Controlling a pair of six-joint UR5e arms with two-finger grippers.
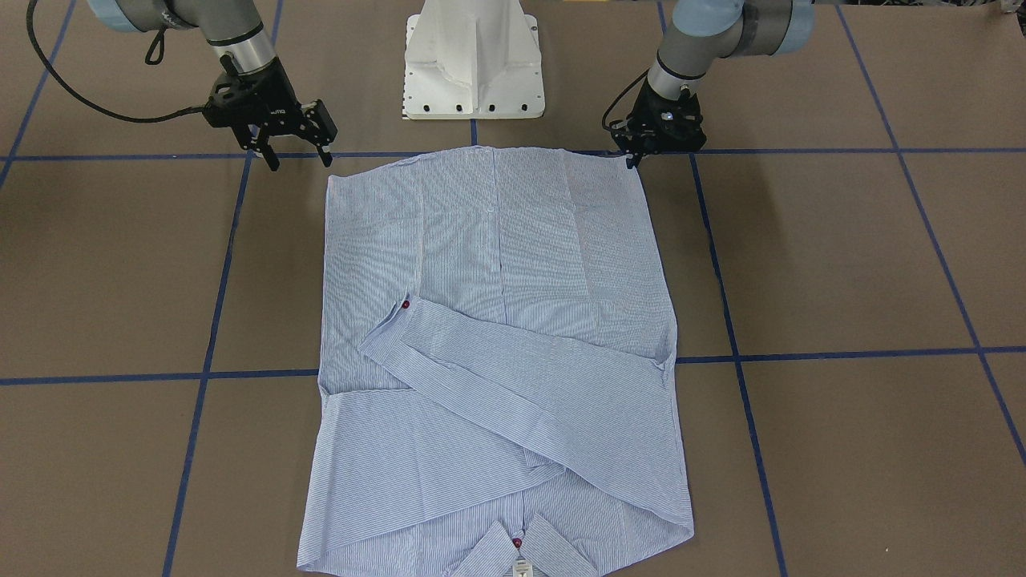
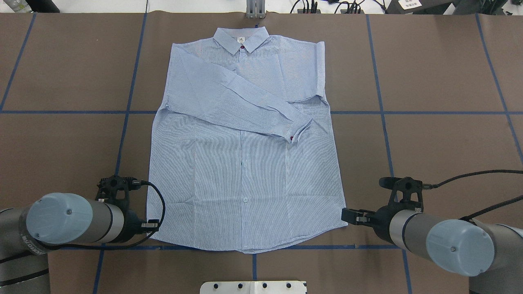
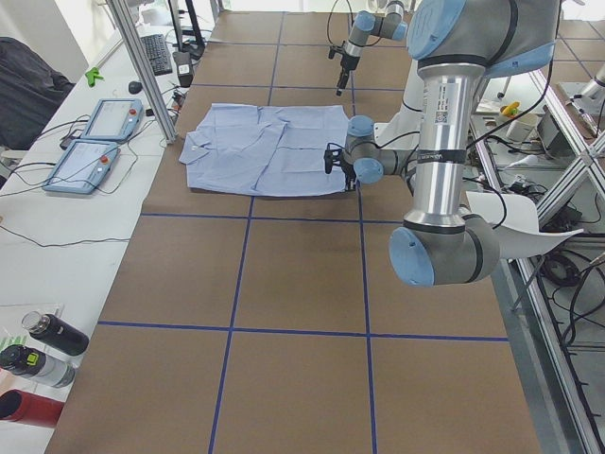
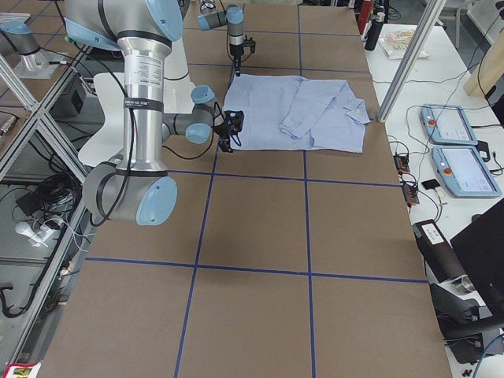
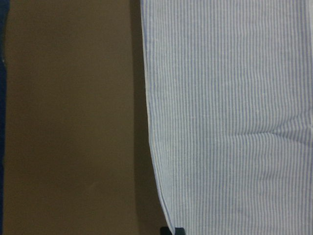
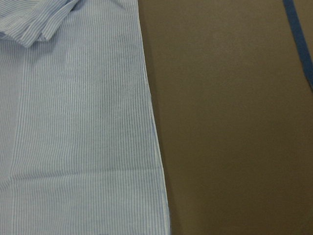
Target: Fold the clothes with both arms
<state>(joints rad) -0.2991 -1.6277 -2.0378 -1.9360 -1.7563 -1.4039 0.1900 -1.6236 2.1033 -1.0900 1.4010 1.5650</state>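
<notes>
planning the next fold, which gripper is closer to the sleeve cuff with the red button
Right. The right gripper hangs open off the hem corner on the same side of the shirt as the cuff; the left gripper is at the opposite hem corner, farther away.

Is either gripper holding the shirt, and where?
Right gripper is open, holding nothing. Left gripper sits at the shirt's hem corner; a grip cannot be told.

left arm (image 2: 102, 222), right arm (image 2: 412, 234): silver-grey, light-blue caps | left claw (image 1: 635, 160), right claw (image 1: 299, 160): black | cables (image 2: 470, 176): black
</notes>
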